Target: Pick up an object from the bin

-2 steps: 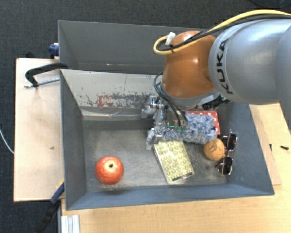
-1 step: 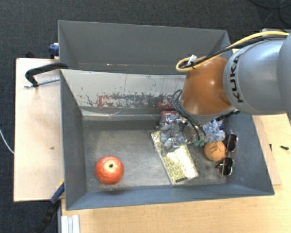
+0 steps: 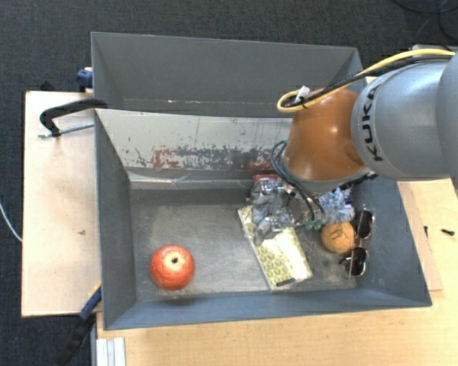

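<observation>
Apple (image 3: 172, 268), red, lies alone at the front left of the bin (image 3: 114, 227). Mid-floor, a flat patterned packet (image 3: 281, 258) has its upper end hidden beneath the gripper (image 3: 271, 208); whether that is spread or pressed together cannot be told. Rightward sit an orange fruit (image 3: 336, 237) and sunglasses (image 3: 356, 261). The arm (image 3: 412, 120) reads "KUKA".

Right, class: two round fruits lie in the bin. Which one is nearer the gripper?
The small orange fruit, right of the gripper beside the sunglasses; the red apple lies alone at the bin's left.
</observation>
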{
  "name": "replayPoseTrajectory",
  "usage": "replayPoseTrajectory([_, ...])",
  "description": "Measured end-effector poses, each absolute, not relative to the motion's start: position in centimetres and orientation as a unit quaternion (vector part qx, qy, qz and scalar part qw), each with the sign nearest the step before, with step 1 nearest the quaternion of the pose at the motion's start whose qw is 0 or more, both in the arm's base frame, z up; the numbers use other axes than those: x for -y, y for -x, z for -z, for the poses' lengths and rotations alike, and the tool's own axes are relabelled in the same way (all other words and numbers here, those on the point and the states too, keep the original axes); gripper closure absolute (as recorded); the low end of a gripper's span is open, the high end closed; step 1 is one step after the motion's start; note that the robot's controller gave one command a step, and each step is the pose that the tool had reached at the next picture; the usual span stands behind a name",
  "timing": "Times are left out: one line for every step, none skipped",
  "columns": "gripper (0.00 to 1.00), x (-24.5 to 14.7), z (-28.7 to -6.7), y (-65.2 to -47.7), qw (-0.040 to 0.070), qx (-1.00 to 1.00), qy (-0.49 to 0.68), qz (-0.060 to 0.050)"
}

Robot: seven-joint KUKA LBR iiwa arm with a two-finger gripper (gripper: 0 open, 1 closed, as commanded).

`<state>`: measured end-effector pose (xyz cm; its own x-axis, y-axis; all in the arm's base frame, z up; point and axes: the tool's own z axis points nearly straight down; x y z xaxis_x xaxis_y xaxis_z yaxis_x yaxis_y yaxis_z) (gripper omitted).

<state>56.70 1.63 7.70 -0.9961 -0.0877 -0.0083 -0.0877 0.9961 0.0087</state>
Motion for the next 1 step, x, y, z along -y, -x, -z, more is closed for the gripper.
replayPoseTrajectory([1.0, -1.69, -22.61, -56.24, 0.004, -0.999, 0.041, -0.001])
